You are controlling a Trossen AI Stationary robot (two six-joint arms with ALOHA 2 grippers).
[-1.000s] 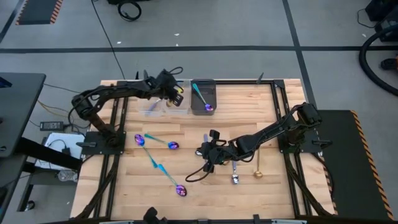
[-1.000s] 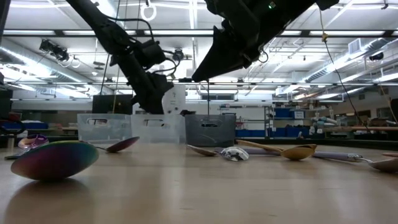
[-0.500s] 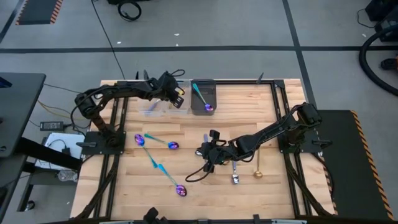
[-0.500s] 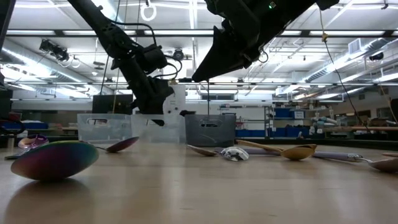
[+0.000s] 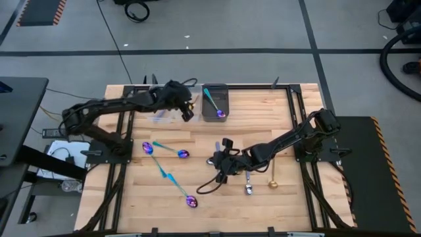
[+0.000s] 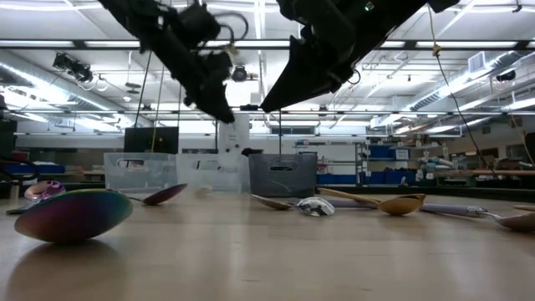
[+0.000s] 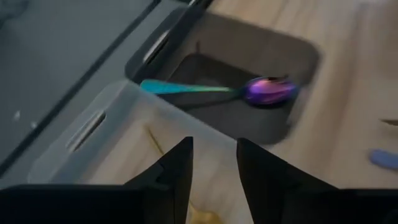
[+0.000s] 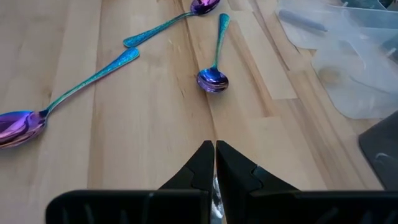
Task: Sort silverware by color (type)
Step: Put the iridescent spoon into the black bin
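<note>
High view: the left gripper (image 5: 186,110) is seen upper centre beside the grey bin (image 5: 215,92), the right gripper (image 5: 219,163) at centre.

Low view: gold spoons (image 6: 393,202) are seen right of centre.

Left wrist view: the fingers (image 7: 177,169) are slightly parted and empty; a drop seems done.

Right wrist view: the jaws are closed and empty; teal spoons (image 8: 214,78) lie beyond, next to be sorted.

The counter (image 5: 289,197) is pale, matt wood planks with visible grain. The spoons (image 8: 213,78) are glossy polished metal, mirror-bright purple bowls and teal handles that look finely textured. One bin (image 7: 292,74) is matt grey plastic; its neighbour (image 7: 93,134) seems translucent frosted plastic.
</note>
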